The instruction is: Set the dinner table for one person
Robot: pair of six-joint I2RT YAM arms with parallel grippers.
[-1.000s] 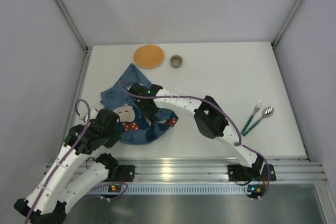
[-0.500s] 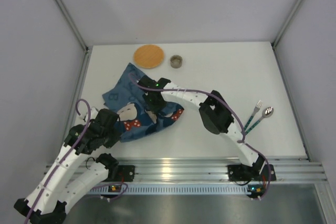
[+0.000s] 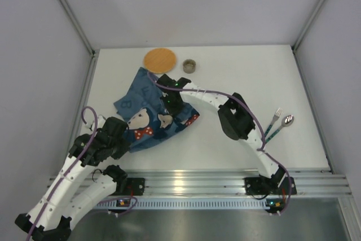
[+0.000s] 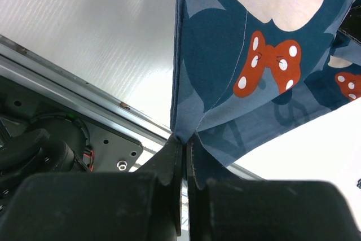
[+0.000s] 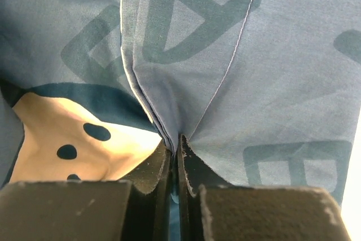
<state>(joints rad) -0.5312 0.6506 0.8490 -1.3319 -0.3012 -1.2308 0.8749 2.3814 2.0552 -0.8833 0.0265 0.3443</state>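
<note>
A dark blue bear-print cloth mat [image 3: 152, 114] lies crumpled and partly stretched on the white dinner table [image 3: 237, 77]. My left gripper [image 3: 121, 144] is shut on the mat's near left corner; in the left wrist view the cloth [image 4: 237, 77] pinches between the jaws [image 4: 184, 139]. My right gripper [image 3: 171, 101] is shut on a fold of the mat near its far right part; in the right wrist view the blue cloth [image 5: 225, 55] runs into the closed jaws [image 5: 176, 142].
A round wooden coaster [image 3: 159, 60] and a small metal cup [image 3: 189, 66] stand at the back. A fork [image 3: 272, 120] and a spoon [image 3: 280, 126] lie at the right. The aluminium rail [image 3: 192, 182] runs along the near edge.
My right gripper has moved away and to the right with the cloth, pulling the mat out flatter. The left gripper has held its corner in place.
</note>
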